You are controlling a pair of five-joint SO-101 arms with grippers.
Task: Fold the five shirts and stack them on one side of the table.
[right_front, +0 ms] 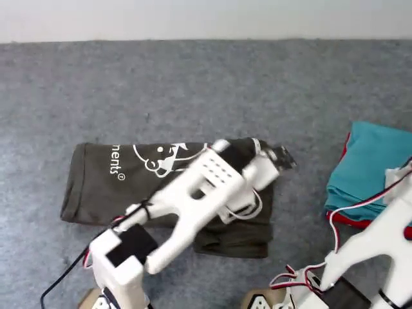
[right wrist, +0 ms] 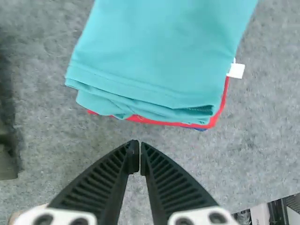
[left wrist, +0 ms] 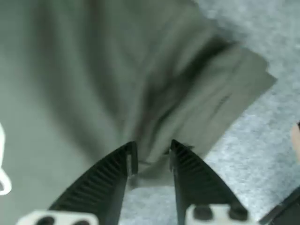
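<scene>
A dark olive shirt (right_front: 109, 190) with a white print lies folded on the grey mat at centre left. My left gripper (right_front: 278, 159) is at its near right part, where a flap of cloth is raised. In the left wrist view the left gripper (left wrist: 151, 157) is part open at an edge of the olive shirt (left wrist: 117, 70), with cloth not yet pinched between the fingers (left wrist: 123, 165). A folded teal shirt (right_front: 370, 167) tops a stack at the right edge, over a red shirt (right wrist: 187, 123). My right gripper (right wrist: 136, 157) is shut on nothing, just off the teal shirt (right wrist: 159, 56).
The grey mat (right_front: 193, 84) covers the table up to a white wall at the back. My right arm (right_front: 367, 244) and its cables rise from the near right corner. Bare mat lies between the olive shirt and the stack.
</scene>
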